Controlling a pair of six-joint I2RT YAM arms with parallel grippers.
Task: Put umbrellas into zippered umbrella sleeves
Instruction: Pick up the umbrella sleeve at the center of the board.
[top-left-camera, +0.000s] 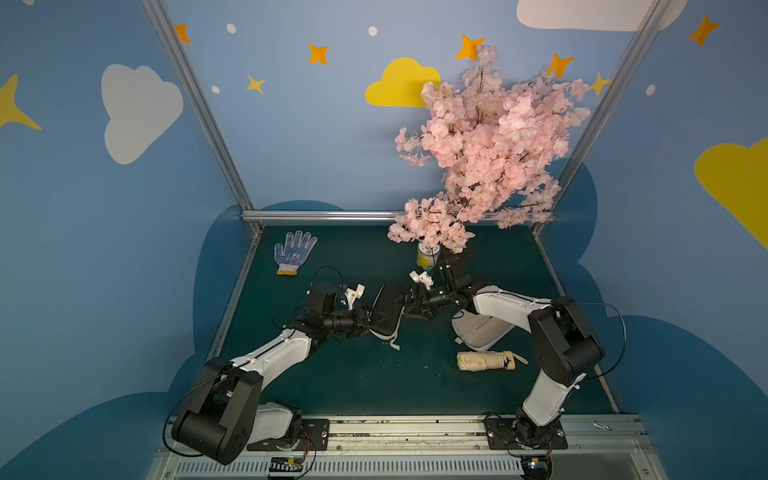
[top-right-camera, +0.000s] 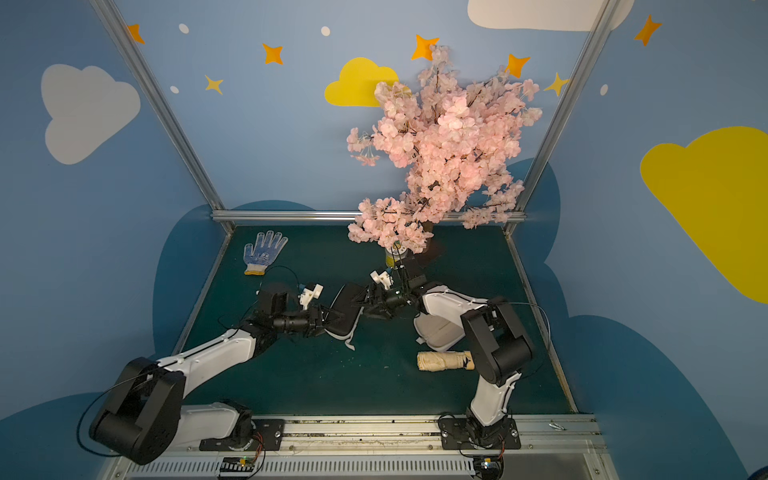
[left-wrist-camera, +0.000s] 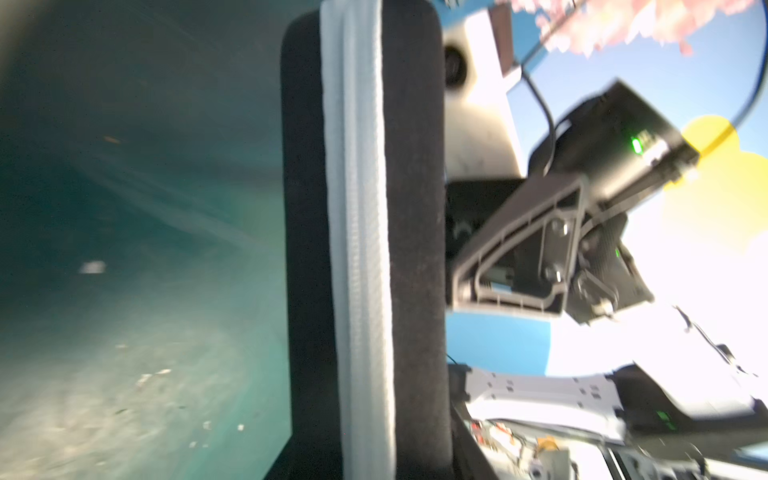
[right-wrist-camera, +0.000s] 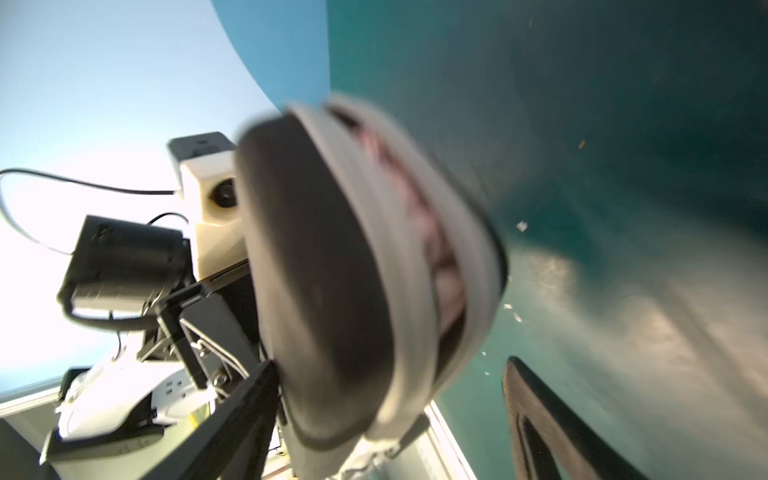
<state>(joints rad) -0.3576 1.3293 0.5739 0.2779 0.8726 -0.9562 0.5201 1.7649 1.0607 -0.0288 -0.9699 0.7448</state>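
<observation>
White knit glove w/ blue dots and yellow cuff (top-left-camera: 295, 251) lying flat, palm up, at far left of dark green bench mat (top-left-camera: 353, 382). Small clear jar w/ yellow label (top-left-camera: 424, 255) upright near back centre, under low sprays of pink artificial blossom branch (top-left-camera: 490, 145). Silver aluminium rail (top-left-camera: 324, 215) along back edge. Blue walls w/ white and yellow clouds, orange stars. Pale specks on mat.

Left hand (top-left-camera: 376, 322) is clamped while right hand (top-left-camera: 401, 305) (fingers (right-wrist-camera: 519, 390) spread wide) faces it.
</observation>
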